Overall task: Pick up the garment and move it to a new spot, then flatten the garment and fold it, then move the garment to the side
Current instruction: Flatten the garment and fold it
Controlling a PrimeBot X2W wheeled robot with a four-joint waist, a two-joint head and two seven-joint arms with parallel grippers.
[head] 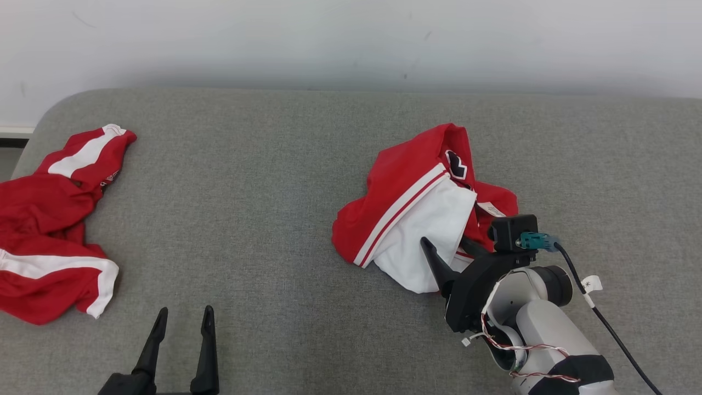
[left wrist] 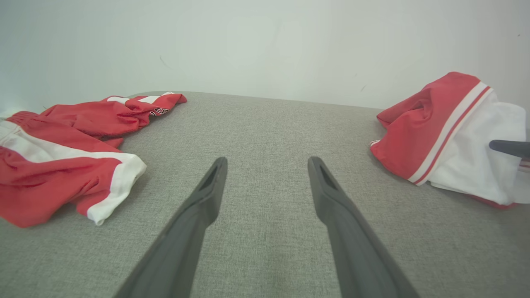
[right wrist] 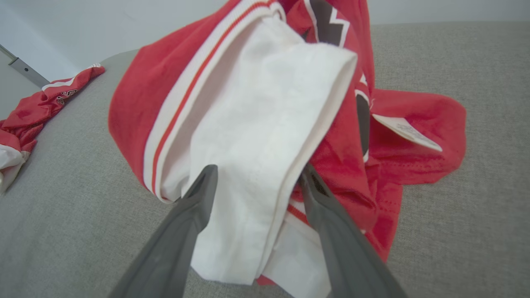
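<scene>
Garment, red-white, crumpled toward bench right edge; right gripper fingers spread astride white fold, left gripper spread, idle; risk: single-layer pinch slipping on lift.

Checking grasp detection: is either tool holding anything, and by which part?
Nothing held. The right tool stands open astride the white fold of the crumpled red-and-white fabric garment; the left tool is open above the grey cloth surface.

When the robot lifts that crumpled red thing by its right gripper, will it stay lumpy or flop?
Probably flop: the garment lies in soft folds, so it likely hangs limp. It looks thin, so likely light. The right gripper, open around the white fold, may leave the rest to trail.
</scene>
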